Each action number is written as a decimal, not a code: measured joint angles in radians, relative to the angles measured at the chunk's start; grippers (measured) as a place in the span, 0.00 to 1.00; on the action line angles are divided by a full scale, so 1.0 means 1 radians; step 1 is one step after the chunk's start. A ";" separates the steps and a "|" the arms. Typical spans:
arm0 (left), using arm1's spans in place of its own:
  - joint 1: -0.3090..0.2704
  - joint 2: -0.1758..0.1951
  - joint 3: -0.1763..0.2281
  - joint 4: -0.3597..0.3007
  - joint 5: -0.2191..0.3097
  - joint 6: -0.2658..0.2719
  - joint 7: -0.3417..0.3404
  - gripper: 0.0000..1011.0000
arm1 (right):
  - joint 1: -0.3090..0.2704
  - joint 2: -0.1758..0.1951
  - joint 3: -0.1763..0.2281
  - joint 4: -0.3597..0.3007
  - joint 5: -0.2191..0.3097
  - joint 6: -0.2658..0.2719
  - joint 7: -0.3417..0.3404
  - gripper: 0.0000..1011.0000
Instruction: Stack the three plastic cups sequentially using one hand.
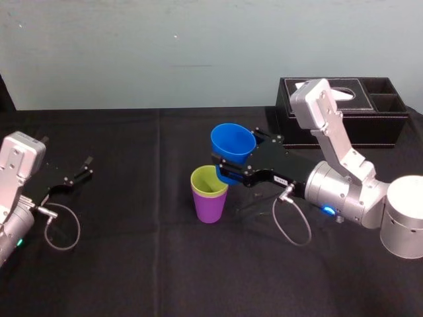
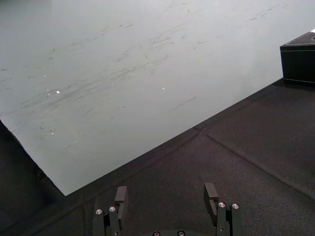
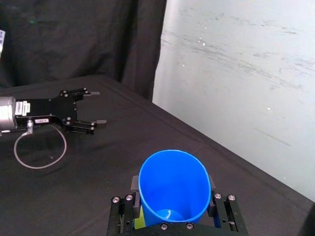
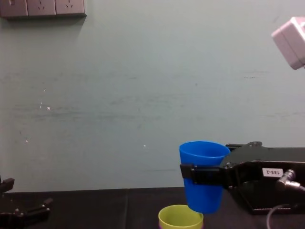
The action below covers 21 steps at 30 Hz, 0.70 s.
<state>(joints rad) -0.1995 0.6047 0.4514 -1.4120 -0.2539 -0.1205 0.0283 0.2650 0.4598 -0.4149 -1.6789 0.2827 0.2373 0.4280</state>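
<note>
now the right hand (image 1: 230, 168) clasps the blue cup (image 1: 232, 141) above the yellow-green cup (image 1: 207, 182)

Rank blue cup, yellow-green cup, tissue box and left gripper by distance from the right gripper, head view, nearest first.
1. blue cup: clamped in the right gripper, lifted off the table.
2. yellow-green cup: just below and to its left, nested in the purple cup.
3. black tissue box: behind it, at the back right.
4. left gripper: far left, open.
</note>
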 joint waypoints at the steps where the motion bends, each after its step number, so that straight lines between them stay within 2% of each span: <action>1: 0.000 0.000 0.000 0.000 0.000 0.000 0.000 1.00 | 0.001 -0.001 -0.002 0.001 0.000 0.000 0.000 0.73; 21: 0.000 0.000 0.000 0.000 0.000 0.000 0.000 1.00 | 0.031 -0.026 -0.040 0.032 -0.005 0.000 0.000 0.73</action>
<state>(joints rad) -0.1995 0.6047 0.4514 -1.4120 -0.2539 -0.1205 0.0283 0.2959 0.4336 -0.4548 -1.6470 0.2776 0.2373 0.4280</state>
